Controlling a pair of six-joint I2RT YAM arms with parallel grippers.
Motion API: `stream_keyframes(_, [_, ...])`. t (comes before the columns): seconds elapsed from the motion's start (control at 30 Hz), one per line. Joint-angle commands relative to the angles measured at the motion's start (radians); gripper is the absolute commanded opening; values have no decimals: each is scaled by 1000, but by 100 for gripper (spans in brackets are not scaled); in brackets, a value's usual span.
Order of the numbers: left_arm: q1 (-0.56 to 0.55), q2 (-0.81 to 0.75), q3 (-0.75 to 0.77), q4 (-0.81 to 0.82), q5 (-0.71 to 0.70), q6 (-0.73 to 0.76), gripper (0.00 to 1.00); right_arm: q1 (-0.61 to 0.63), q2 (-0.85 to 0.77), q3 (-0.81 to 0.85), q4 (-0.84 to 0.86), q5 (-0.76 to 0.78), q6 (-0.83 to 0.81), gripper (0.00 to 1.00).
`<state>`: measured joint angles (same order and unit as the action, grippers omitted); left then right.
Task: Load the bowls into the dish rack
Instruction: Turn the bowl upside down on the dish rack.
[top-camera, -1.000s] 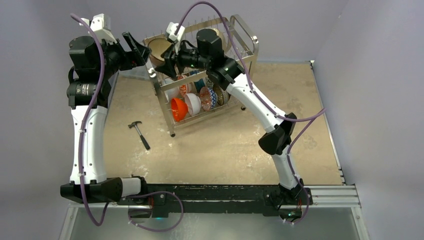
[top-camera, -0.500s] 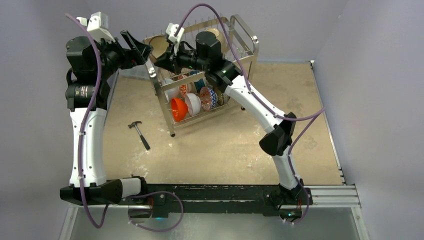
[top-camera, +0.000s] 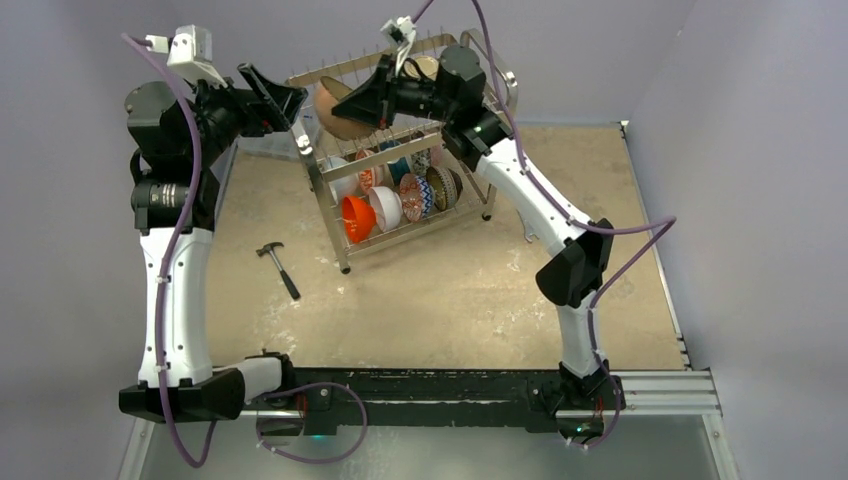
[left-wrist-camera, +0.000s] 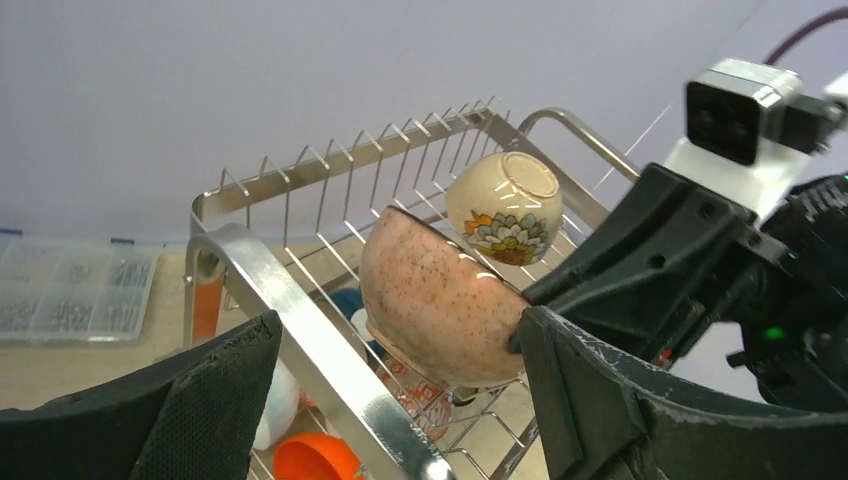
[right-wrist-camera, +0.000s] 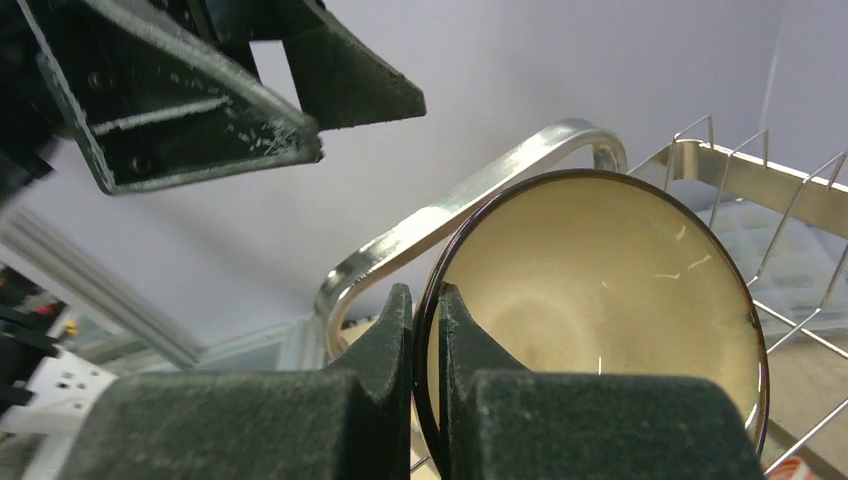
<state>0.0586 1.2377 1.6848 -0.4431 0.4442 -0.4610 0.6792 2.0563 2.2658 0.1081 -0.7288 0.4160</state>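
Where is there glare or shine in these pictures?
Left wrist view: the near rail of the rack gleams white. Right wrist view: small glints streak the inside of the bowl, and the rack handle shines. Top view: soft, even light, only faint shadows.

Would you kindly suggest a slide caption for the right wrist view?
Right end effector shut on the dark rim of a cream-glazed bowl beside the looped handle of the dish rack.

Left arm (top-camera: 178, 280) raised steeply from its base, wrist bent rightward at the top; left gripper (top-camera: 280, 93) with jaws spread wide, holding nothing. Right arm (top-camera: 530, 200) stretched up and leftward, wrist level; right gripper (right-wrist-camera: 426, 300) with fingers pinched together on the rim of the tan bowl (right-wrist-camera: 600, 320), opposite the left gripper.
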Motion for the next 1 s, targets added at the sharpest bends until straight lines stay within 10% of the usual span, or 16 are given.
stream_keyframes(0.0, [5,-72,-62,195,59,4,87,-5,-62,8,313,-119,307,0])
stream_keyframes(0.4, [5,-53,-96,214,112,21,79,-28,99,-11,704,-154,884,0])
stream_keyframes(0.97, [3,57,34,94,99,55,72,-91,78,-94,321,-10,731,0])
